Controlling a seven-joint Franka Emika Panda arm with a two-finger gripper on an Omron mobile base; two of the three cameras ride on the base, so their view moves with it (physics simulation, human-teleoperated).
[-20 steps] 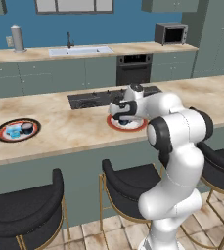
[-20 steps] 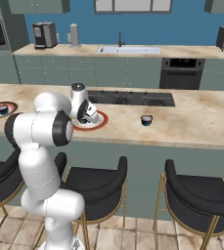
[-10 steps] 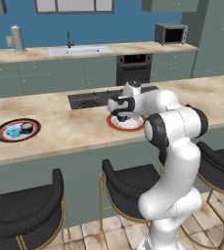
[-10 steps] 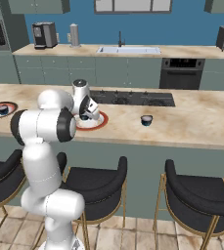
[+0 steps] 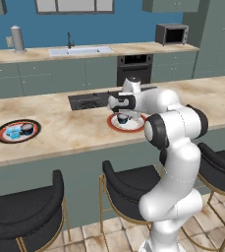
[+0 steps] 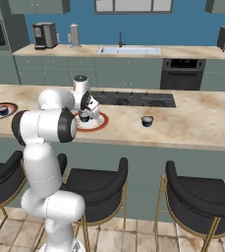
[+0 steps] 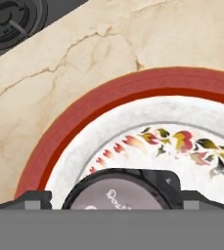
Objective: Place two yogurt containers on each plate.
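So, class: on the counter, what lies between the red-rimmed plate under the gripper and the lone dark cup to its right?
Only bare marbled counter lies between the red-rimmed plate and the lone dark cup, as the right base view shows.

In your hand view the dark yogurt cup [image 7: 121, 190] is cut off low, so you see only its lid top, and the fingertips [image 7: 33, 200] beside it are slivers — whether they touch the cup cannot be told. The red-rimmed plate [image 7: 84, 117] runs off the right edge. From the left base view, the arm covers part of that plate [image 5: 133, 125], and the two cups on the far plate [image 5: 6, 133] are too small to read.
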